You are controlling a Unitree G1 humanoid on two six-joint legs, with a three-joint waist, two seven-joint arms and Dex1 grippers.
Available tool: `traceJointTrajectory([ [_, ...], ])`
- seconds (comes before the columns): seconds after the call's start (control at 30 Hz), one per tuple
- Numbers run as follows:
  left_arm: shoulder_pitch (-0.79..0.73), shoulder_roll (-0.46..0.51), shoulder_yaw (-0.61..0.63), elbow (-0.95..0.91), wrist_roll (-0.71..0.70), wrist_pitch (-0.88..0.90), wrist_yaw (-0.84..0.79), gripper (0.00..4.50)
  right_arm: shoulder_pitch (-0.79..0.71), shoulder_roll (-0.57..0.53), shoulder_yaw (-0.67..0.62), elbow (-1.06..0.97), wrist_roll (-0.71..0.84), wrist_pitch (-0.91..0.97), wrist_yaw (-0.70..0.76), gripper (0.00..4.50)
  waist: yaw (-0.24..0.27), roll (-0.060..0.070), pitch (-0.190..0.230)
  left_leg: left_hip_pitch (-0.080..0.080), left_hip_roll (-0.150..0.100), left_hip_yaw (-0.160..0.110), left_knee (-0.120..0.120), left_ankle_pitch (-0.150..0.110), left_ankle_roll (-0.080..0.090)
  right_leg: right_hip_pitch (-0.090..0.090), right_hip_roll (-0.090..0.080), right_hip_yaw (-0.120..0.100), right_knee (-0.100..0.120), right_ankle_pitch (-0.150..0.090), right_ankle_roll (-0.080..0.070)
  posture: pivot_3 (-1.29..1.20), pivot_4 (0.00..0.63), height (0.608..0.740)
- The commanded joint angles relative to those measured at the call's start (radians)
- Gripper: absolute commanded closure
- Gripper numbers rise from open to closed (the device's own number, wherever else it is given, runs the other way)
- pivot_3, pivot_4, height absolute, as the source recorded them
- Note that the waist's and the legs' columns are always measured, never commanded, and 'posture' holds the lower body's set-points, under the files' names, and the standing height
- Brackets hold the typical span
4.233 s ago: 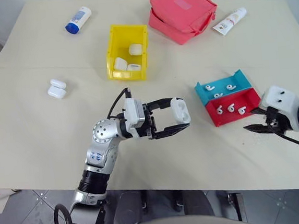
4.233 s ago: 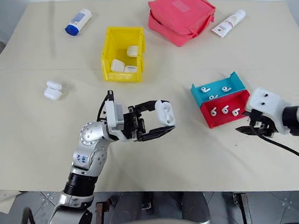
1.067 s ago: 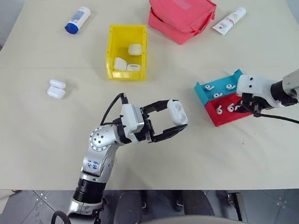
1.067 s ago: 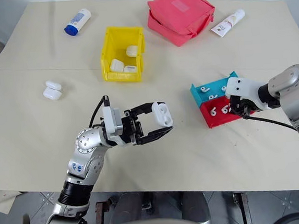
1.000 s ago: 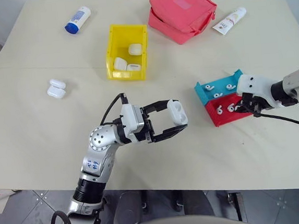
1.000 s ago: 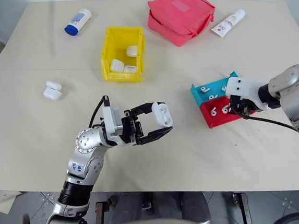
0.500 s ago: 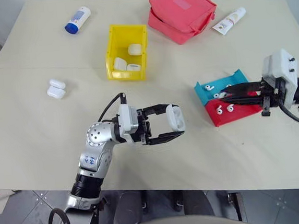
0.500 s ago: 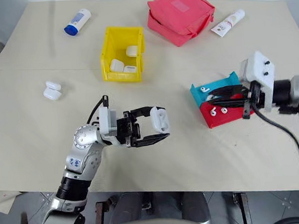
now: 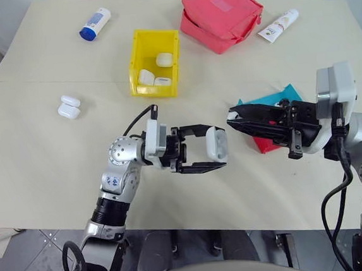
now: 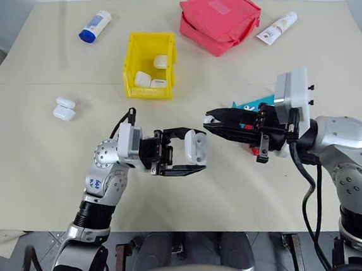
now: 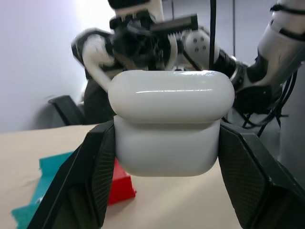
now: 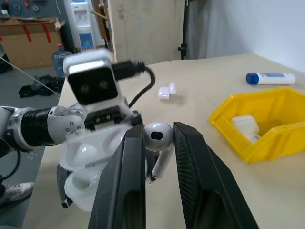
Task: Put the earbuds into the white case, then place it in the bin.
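The beige surface [image 9: 39, 179] carries everything, and both arms meet above its near middle. The red pouch [image 9: 220, 16] lies far beyond the right end effector [image 9: 232, 116], with a white tube [image 9: 278, 25] just beside it. The yellow bin [image 9: 154, 62] stands well beyond the left end effector [image 9: 217, 151] and holds three white cases [image 9: 153, 74]. A white bottle with a blue cap [image 9: 94, 24] lies further out, past the bin on the left arm's side. The teal tray [image 9: 273, 98] and the red tray [image 9: 265, 144] sit under the right arm, mostly hidden by it. The left end effector points towards the right arm and is clamped on the case [image 9: 216, 142], which sits upright between its two black fingers [image 11: 93, 176] with its lid open, as the right wrist view shows. The right end effector points back at it, fingers nearly closed and pinching one earbud [image 12: 158, 137], its head up and stem hanging down, just short of the open case. Another open case [image 9: 69, 107] lies well off to the outer side of the left arm.
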Motion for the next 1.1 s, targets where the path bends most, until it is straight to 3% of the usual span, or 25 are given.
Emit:
traceJointTrajectory([
  [0.03,-0.034,-0.018,0.020,-0.032,-0.050,0.045,0.017,1.70,0.012,0.010,0.008,-0.031,0.023,-0.037,-0.017,4.01,0.000,0.000,0.000,0.000,0.000,0.000,0.000,0.000,0.000,0.000,0.000,0.000,0.000,0.000,0.000,0.00,0.150,0.740],
  [1.1,-0.053,-0.044,0.036,0.055,-0.031,0.057,-0.013,1.70,-0.056,0.013,0.099,-0.011,0.024,-0.112,-0.038,4.01,0.000,0.000,0.000,0.000,0.000,0.000,0.000,0.000,0.000,0.000,0.000,0.000,0.000,0.000,0.000,0.00,0.150,0.740],
])
